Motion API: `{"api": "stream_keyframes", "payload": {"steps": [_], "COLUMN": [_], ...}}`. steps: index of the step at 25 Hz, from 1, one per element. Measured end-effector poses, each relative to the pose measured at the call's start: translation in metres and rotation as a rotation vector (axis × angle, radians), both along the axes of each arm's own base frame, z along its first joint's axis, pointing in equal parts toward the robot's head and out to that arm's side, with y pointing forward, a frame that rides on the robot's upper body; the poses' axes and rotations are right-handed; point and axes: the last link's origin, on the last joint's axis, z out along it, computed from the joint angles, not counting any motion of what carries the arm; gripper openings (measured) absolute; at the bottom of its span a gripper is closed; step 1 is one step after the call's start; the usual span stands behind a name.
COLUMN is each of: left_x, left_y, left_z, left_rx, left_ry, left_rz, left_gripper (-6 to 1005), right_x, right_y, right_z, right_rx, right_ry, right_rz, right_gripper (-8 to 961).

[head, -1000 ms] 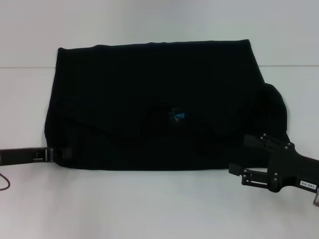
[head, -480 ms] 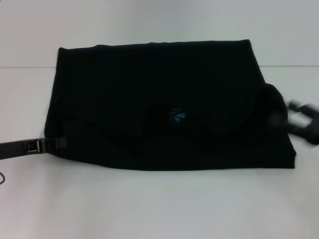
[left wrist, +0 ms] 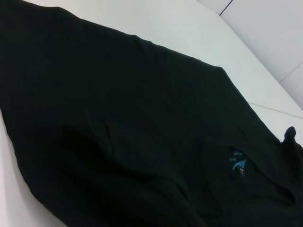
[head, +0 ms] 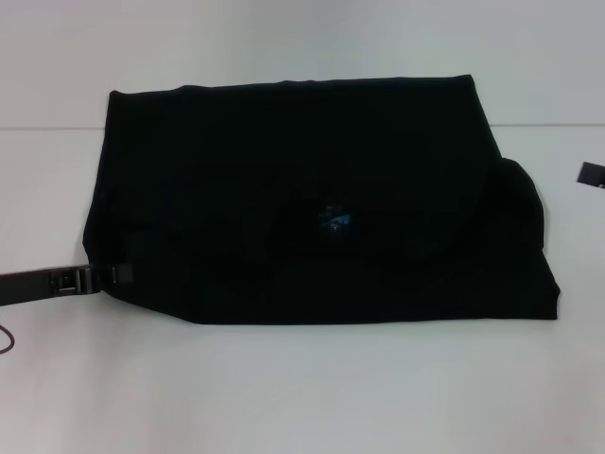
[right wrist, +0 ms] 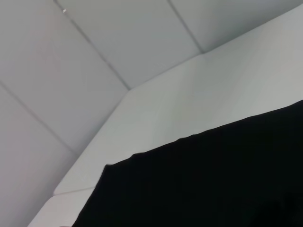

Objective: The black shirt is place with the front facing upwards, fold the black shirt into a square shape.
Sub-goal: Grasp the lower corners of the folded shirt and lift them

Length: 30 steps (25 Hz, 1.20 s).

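Black shirt point(head: 302, 189) folded, long axis left–right on white table point(head: 284, 388); blue neck tag point(head: 335, 219) up. Left gripper point(head: 109, 276) at near-left corner — finger state unclear. Right gripper point(head: 592, 174) at right edge, fingers unseen.

Probably a lab, plain white table point(head: 284, 388), bare panelled wall point(right wrist: 94, 56)

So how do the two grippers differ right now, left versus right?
The left gripper sits at the black shirt's near-left edge, fingers on the fabric; the right gripper is away from the shirt, barely showing at the head view's right border. Both are dark, but only the left is low near the white table; the right is raised above it.
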Motion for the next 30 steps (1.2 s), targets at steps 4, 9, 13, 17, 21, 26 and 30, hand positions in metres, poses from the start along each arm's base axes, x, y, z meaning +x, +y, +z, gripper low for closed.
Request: {"api": "stream_keyframes", "payload": {"steps": [4, 9, 13, 17, 21, 26, 30], "left_x": [-0.002, -0.002, 0.0, 0.001, 0.001, 0.001, 0.001], "left_y": [-0.001, -0.001, 0.0, 0.001, 0.001, 0.001, 0.001], "left_z": [0.001, 0.001, 0.001, 0.001, 0.001, 0.001, 0.0], "left_rx": [0.007, 0.006, 0.006, 0.006, 0.005, 0.005, 0.003], "left_ry": [-0.005, -0.006, -0.006, -0.006, -0.005, -0.005, -0.003], "left_rz": [0.007, 0.007, 0.002, 0.0, 0.0, 0.0, -0.001], "left_gripper": [3, 3, 3, 3, 2, 2, 2], "right_x": [-0.006, -0.007, -0.006, -0.007, -0.007, -0.007, -0.009], "right_y": [0.003, 0.004, 0.004, 0.004, 0.004, 0.004, 0.007], "right_z": [-0.006, -0.007, -0.008, -0.011, -0.012, -0.014, -0.018], "right_rx": [0.0, -0.003, -0.006, -0.015, -0.024, -0.034, -0.065], "right_ry": [-0.018, -0.022, -0.027, -0.037, -0.044, -0.051, -0.06], "right_rz": [0.039, 0.037, 0.04, 0.048, 0.048, 0.048, 0.032], "right_gripper": [946, 946, 946, 946, 946, 945, 945]}}
